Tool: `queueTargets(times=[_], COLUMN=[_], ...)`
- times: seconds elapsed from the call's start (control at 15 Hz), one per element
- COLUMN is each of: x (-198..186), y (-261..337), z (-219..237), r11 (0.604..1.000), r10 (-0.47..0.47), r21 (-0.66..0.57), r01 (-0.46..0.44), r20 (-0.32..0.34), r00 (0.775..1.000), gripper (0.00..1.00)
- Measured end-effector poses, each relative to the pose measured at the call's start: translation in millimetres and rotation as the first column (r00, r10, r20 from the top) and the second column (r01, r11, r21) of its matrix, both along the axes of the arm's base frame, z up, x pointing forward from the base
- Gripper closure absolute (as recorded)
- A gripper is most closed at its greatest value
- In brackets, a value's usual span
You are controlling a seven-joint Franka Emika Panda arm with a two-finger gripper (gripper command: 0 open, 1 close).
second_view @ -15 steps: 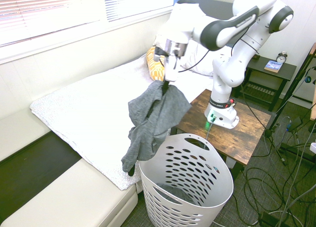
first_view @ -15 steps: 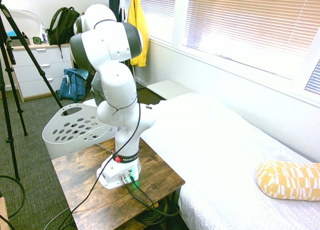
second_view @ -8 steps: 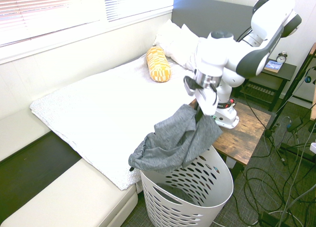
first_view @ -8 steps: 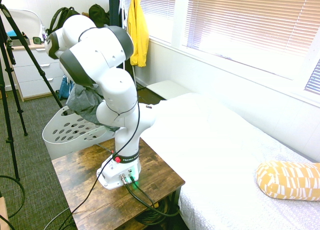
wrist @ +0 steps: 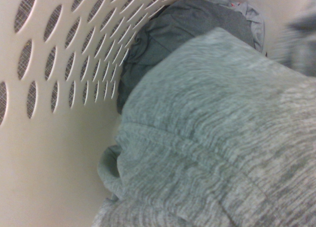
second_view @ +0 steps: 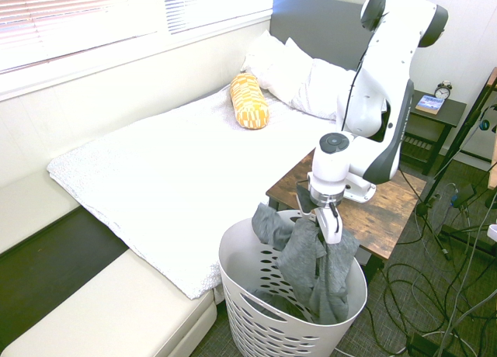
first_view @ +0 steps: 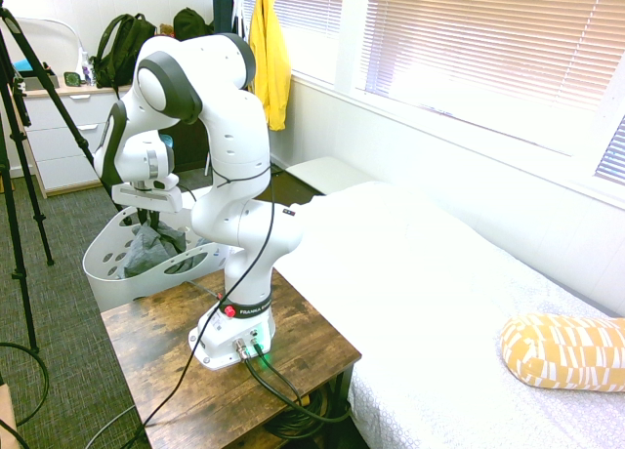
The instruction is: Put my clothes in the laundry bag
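Second exterior view, garment (second_view: 317,268) inside basket rim (second_view: 226,252)

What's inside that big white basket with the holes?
The grey garment hangs into the basket, above darker cloth. Whatever lies beneath that is covered.

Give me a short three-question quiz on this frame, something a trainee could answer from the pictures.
1. True or false: the gripper is over the bed.
2. Which holds the patterned bolster: (a) the laundry basket, (b) the bed, (c) the wooden table?
3. Fill in the blank: the grey garment hangs from the gripper into the ______.

Key: 1. False; 2. b; 3. laundry basket
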State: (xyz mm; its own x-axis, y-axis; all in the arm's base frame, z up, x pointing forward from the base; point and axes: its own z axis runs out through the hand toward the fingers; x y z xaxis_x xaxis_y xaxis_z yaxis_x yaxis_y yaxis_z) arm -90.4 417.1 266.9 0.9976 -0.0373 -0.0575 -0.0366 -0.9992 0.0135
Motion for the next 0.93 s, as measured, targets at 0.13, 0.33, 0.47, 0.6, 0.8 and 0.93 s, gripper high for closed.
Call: queueTargets(times=[0.13,0.33,0.47,0.6,0.8,0.93], x=[4.5,13.4,41.1,95.4,229.2,329.2], y=[2.1,4.7,9.2,12.3,-8.5,-49.4], z=[-0.4,0.5,2.8,7.2,23.3,39.4], r11=[1.000,1.000,0.999,0.995,0.978,0.955], r10=[-0.002,-0.015,-0.048,-0.097,-0.210,-0.296], r21=[0.008,0.017,0.024,0.033,0.038,0.035], r01=[0.002,0.015,0.047,0.096,0.207,0.294], r20=[0.004,0.010,0.023,0.045,0.103,0.138], r00=[1.000,1.000,0.999,0.994,0.972,0.945], gripper=[0.00,0.00,0.00,0.00,0.00,0.00])
